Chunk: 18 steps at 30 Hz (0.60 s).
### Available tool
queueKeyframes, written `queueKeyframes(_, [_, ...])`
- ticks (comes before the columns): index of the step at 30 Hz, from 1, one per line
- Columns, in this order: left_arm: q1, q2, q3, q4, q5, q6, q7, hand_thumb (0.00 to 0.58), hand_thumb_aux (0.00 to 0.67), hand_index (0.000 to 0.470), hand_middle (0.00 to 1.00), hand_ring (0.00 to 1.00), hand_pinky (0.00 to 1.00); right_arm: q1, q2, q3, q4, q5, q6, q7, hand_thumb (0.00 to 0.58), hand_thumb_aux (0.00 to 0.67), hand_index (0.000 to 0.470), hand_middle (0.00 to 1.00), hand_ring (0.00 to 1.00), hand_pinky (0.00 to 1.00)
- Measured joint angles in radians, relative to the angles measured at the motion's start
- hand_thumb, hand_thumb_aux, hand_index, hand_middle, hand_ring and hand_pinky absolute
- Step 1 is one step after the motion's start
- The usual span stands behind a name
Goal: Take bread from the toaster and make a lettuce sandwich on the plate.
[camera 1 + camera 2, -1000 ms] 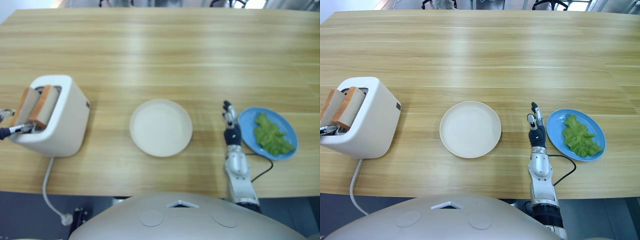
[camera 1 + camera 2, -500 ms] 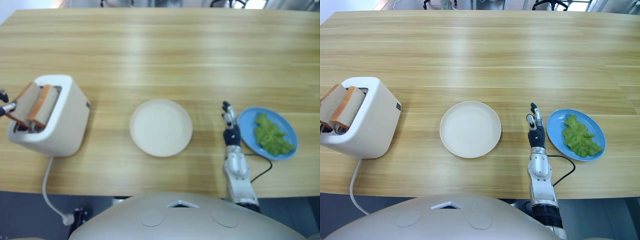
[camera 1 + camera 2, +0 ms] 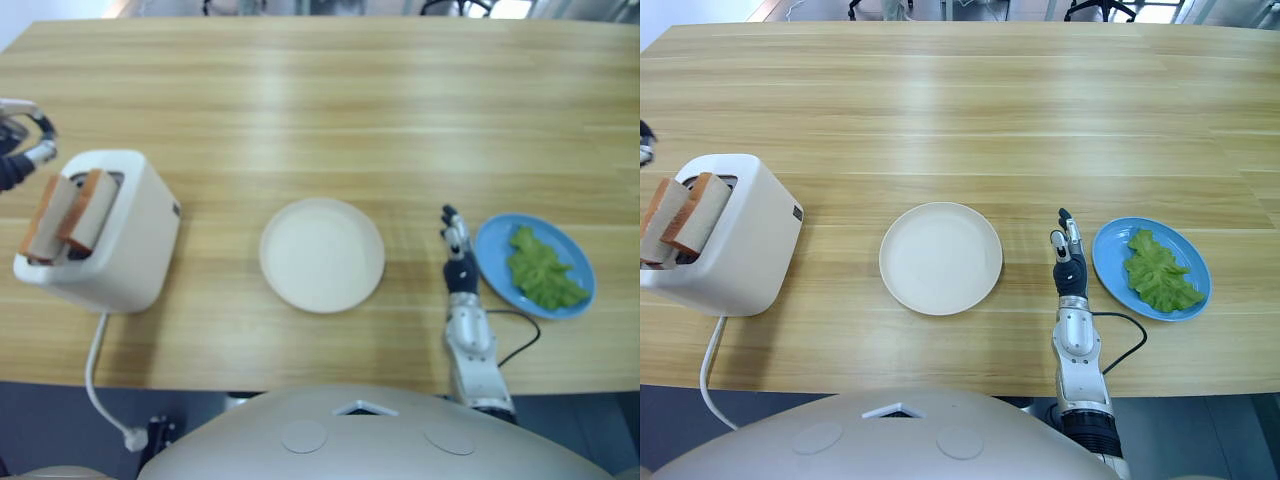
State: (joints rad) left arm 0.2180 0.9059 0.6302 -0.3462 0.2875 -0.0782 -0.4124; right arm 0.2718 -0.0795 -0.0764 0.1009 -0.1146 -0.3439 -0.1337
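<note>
A white toaster (image 3: 115, 245) stands at the table's left with two bread slices (image 3: 70, 212) sticking up from its slots. At the picture's left edge, just beyond the toaster's far corner, is my left hand (image 3: 24, 150), apart from the bread and partly cut off. An empty cream plate (image 3: 322, 254) lies in the middle. To its right a blue plate (image 3: 492, 262) carries a green lettuce leaf (image 3: 543, 268). My right hand (image 3: 458, 252) lies on the table between the two plates, fingers stretched out, open, holding nothing.
The toaster's white cord (image 3: 93, 372) hangs over the table's near edge. A dark cable (image 3: 520, 330) loops by my right wrist. Bare wooden tabletop (image 3: 330, 110) stretches across the far half.
My left hand has left the near-left side of the bread and moved up to the far side of the toaster. The slices stay in the slots. The right hand barely moved.
</note>
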Motion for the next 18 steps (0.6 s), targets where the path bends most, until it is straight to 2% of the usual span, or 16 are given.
queueKeyframes(1, [0.022,0.0,-0.005,0.01,0.02,0.0,-0.007,0.261,0.173,0.119,1.0,1.0,1.0,0.001,-0.001,0.0,0.0,0.0,0.001,0.0,0.0,0.0,0.0,0.0,0.0,0.0])
queueKeyframes(2, [0.051,0.008,-0.007,0.031,0.044,-0.001,-0.012,0.0,0.0,0.0,0.9,0.9,0.9,0.002,-0.002,0.0,0.0,0.0,0.003,0.001,0.0,0.0,0.0,0.0,0.0,0.0])
queueKeyframes(3, [0.071,0.019,-0.007,0.051,0.064,-0.001,-0.018,0.0,0.0,0.0,0.72,0.72,0.72,0.003,-0.003,-0.001,0.0,0.001,0.003,0.001,0.0,0.0,0.0,0.0,0.0,0.0])
queueKeyframes(4, [0.085,0.028,0.008,0.087,0.094,-0.001,-0.018,0.0,0.0,0.0,0.3,0.3,0.3,0.004,-0.005,-0.003,0.0,0.001,0.003,0.002,0.0,0.0,0.0,0.0,0.0,0.0])
queueKeyframes(5, [0.086,0.032,0.014,0.095,0.102,0.0,-0.018,0.0,0.0,0.0,0.3,0.3,0.3,0.004,-0.005,-0.003,0.0,0.001,0.003,0.002,0.0,0.0,0.0,0.0,0.0,0.0])
queueKeyframes(6, [0.085,0.042,0.024,0.109,0.113,-0.002,-0.016,0.0,0.0,0.0,0.0,0.0,0.0,0.005,-0.005,-0.003,0.0,0.001,0.003,0.002,0.0,0.0,0.0,0.0,0.0,0.0])
queueKeyframes(11, [0.082,0.137,0.062,0.194,0.2,-0.017,0.019,0.0,0.0,0.0,0.0,0.0,0.0,0.017,0.001,-0.001,0.0,0.001,0.003,0.001,0.0,0.0,0.0,0.0,0.0,0.0])
queueKeyframes(18, [0.097,0.15,0.072,0.246,0.268,-0.022,0.046,0.0,0.0,0.0,0.0,0.0,0.0,0.012,0.008,0.0,0.0,0.001,0.003,0.0,0.0,0.0,0.0,0.0,0.0,0.0])
